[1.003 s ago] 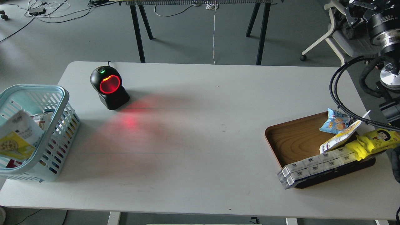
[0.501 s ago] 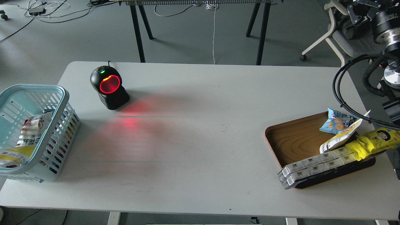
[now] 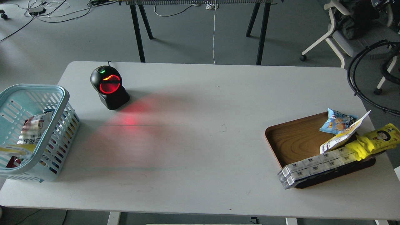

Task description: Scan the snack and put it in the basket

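The light blue basket (image 3: 61, 103) stands at the table's left edge. A yellow-and-white pouch (image 3: 14, 150) lies low inside it; only its yellow edge shows, beside a red-and-white pack (image 3: 34, 126). A second yellow-and-white pouch (image 3: 342, 137) leans in the brown wooden tray (image 3: 292, 137) at the right. Neither gripper is in view; only black cable loops of the right arm (image 3: 356, 90) show at the right edge.
A black barcode scanner (image 3: 109, 87) with a glowing red ring stands at the back left and casts red light on the table. The tray also holds a small blue snack bag (image 3: 336, 122), a long yellow cartoon-face pack (image 3: 373, 140) and white boxed packs (image 3: 312, 168).
The yellow-and-white pouch, at the rim of the basket a second ago, has dropped down inside it. The right arm has moved up and out of view at the top right.
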{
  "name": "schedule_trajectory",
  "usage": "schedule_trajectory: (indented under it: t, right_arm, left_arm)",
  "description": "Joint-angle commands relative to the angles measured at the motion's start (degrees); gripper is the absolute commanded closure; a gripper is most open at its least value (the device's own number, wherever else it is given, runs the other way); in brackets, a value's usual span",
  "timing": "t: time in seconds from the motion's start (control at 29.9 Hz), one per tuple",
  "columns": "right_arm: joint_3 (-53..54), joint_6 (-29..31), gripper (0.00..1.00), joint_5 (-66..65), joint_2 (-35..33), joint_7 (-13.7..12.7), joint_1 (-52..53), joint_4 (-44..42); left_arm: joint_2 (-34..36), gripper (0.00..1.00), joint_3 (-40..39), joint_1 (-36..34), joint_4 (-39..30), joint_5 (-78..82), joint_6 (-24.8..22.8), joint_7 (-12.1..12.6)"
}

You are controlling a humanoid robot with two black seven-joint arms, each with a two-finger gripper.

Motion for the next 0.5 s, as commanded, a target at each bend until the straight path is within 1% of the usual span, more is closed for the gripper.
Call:
schedule_trajectory:
  t: [0.0, 0.17, 0.2, 0.3, 0.37, 0.43, 0.47]
  right_arm:
    - [0.19, 0.00, 0.01, 0.09, 0.07, -0.14, 0.04, -0.06]
    - [1.77, 0.00, 0.03, 0.18, 0.42, -0.49, -0.14, -0.06]
    - [2.21, 0.00, 0.03, 0.18, 0.51, -0.58, -0.22, -0.06]
    - [3.71, 0.00, 0.02, 0.26, 0.77, -0.75, -0.40, -0.15]
    - [4.85, 0.00, 0.02, 0.26, 0.86, -1.10, -0.57, -0.15]
    - [5.38, 0.00, 0.02, 0.44, 1.04, -2.07, -0.66, -0.15]
    - [5.38, 0.00, 0.02, 1.22, 1.04, -2.60, -0.75, -0.23]
  left_arm:
    - [-7.26, 0.01, -3.50, -0.03, 6.74, -9.83, -0.28, 3.71]
    - [-17.11, 0.01, -4.91, -0.99, 13.86, -21.44, -0.28, 9.51]
    - [-19.39, 0.01, -5.26, -1.60, 15.44, -23.46, -0.28, 10.30]
    - [-25.11, 0.01, -7.19, -2.05, 21.06, -28.91, -0.28, 10.75]
    - [-28.19, 0.01, -8.95, -2.05, 24.76, -31.64, -0.28, 11.53]
    - [-31.17, 0.01, -10.70, -2.14, 27.14, -34.19, -0.28, 13.72]
    - [-32.67, 0.01, -11.93, -2.05, 27.93, -35.77, -0.28, 15.30]
